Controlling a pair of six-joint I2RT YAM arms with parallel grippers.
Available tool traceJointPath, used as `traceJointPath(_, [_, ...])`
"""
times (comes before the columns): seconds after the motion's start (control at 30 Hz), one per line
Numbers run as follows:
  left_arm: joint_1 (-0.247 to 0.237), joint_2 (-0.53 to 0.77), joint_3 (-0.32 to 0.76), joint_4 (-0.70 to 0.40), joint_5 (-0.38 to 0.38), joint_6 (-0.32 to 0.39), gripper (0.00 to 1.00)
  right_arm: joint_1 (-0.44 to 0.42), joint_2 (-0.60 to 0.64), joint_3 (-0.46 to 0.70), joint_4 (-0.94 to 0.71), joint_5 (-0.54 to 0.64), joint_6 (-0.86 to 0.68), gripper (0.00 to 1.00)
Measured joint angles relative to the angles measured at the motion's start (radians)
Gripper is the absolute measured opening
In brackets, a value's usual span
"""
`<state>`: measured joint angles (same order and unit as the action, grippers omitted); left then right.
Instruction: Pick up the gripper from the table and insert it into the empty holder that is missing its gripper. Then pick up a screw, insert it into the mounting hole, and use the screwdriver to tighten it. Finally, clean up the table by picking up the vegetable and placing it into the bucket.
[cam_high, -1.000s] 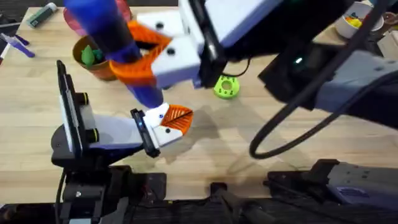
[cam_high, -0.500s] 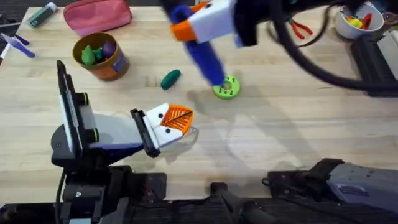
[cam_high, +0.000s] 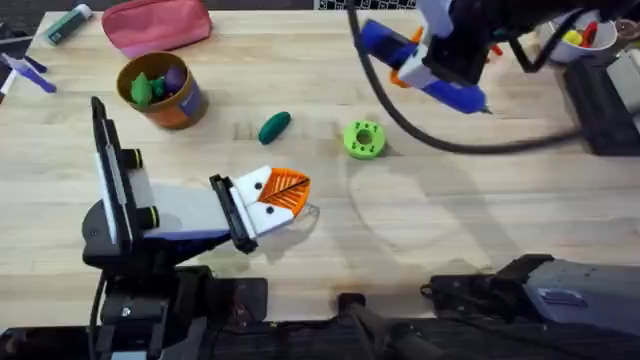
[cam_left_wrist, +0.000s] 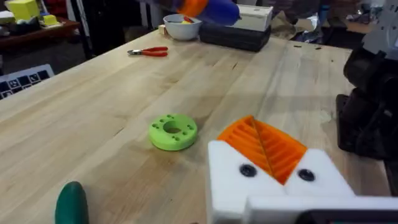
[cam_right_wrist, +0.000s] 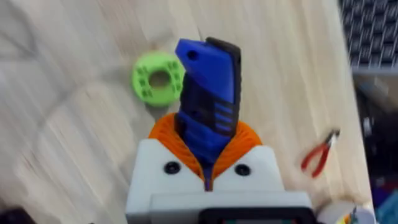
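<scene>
While the right gripper (cam_right_wrist: 208, 163) hung over the far right part of the table (cam_high: 450, 220), its orange pads were clamped on the blue screwdriver (cam_high: 420, 66), which lay between the fingers with its thin metal bit poking out to the right in front of the red-handled pliers (cam_right_wrist: 320, 154). From the right wrist camera the screwdriver's blunt blue end stuck out past the fingertips, with the green disc (cam_right_wrist: 158, 77) lying on the wood just beyond it. The left gripper (cam_high: 283, 192) rested low near the middle of the table, its white holder (cam_left_wrist: 273, 186) showing two dark screw holes, one on each side, and the orange ribbed gripper (cam_left_wrist: 264, 146) seated between them; the fingers looked drawn together, with nothing held between them. Ahead of those fingertips sat the green disc, and off to one side of them the dark-green vegetable (cam_high: 274, 126) lay loose on the table, apart from both grippers. Farther beyond the vegetable stood the bucket (cam_high: 160, 90), with small green and purple toys inside; it carried a blue label, but I could not read any writing on it. A pink pouch (cam_high: 157, 25) lay behind the bucket, and a white bowl (cam_left_wrist: 182, 27) stood past the pliers.
</scene>
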<state>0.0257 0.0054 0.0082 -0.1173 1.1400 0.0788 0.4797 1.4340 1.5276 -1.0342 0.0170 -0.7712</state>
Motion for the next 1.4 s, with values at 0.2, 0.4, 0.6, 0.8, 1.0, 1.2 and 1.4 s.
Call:
traceJointPath(0.2, [0.0,0.0,0.0,0.0,0.0,0.0,0.018,-0.085,0.123,0.0,-0.066,0.076,-0.042,0.023])
traceJointPath(0.4, [0.0,0.0,0.0,0.0,0.0,0.0,0.018,-0.165,0.251,0.0,-0.105,0.098,-0.053,0.023])
traceJointPath(0.6, [0.0,0.0,0.0,0.0,0.0,0.0,0.018,-0.21,0.324,0.0,-0.101,0.099,-0.053,0.023])
traceJointPath(0.8, [0.0,0.0,0.0,0.0,0.0,0.0,0.018,-0.24,0.392,0.0,-0.074,0.09,-0.053,0.023])
traceJointPath(1.0, [0.0,0.0,0.0,0.0,0.0,0.0,0.018,-0.247,0.479,0.0,-0.013,0.058,-0.053,0.023])
traceJointPath(1.2, [0.0,0.0,0.0,0.0,0.0,0.0,0.018,-0.247,0.549,0.0,0.026,0.046,-0.053,0.023])
traceJointPath(1.4, [0.0,0.0,0.0,0.0,0.0,0.0,0.018,-0.247,0.576,0.0,0.082,0.054,-0.069,0.023])
